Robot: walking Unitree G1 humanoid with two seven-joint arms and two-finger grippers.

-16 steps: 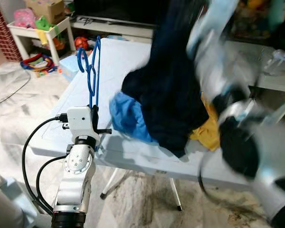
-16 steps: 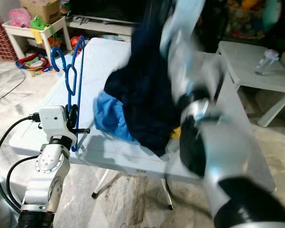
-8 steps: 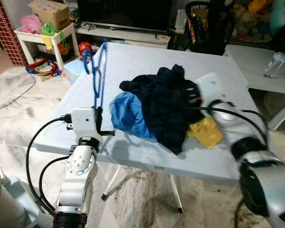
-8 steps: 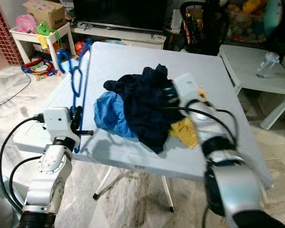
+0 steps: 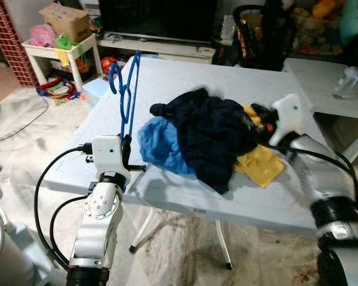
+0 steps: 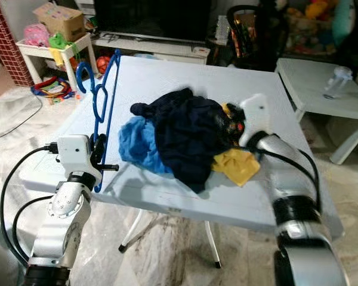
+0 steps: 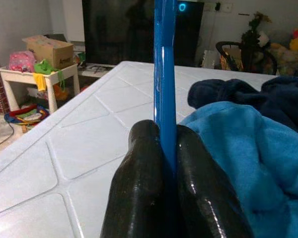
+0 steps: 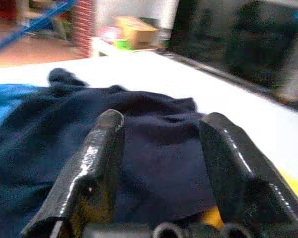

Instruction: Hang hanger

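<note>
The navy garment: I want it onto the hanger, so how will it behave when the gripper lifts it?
The navy garment lies crumpled, so it will probably drape limply. It overlaps the blue cloth and yellow cloth, so it may drag them.

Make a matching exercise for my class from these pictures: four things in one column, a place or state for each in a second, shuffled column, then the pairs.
Things
1. hanger
2. navy garment
3. yellow cloth
4. right gripper

States
A. open, at the navy garment
B. partly under the navy garment, near the right arm
C. held upright in the left gripper
D. on top of the pile on the table

Pairs: 1-C, 2-D, 3-B, 4-A
</note>
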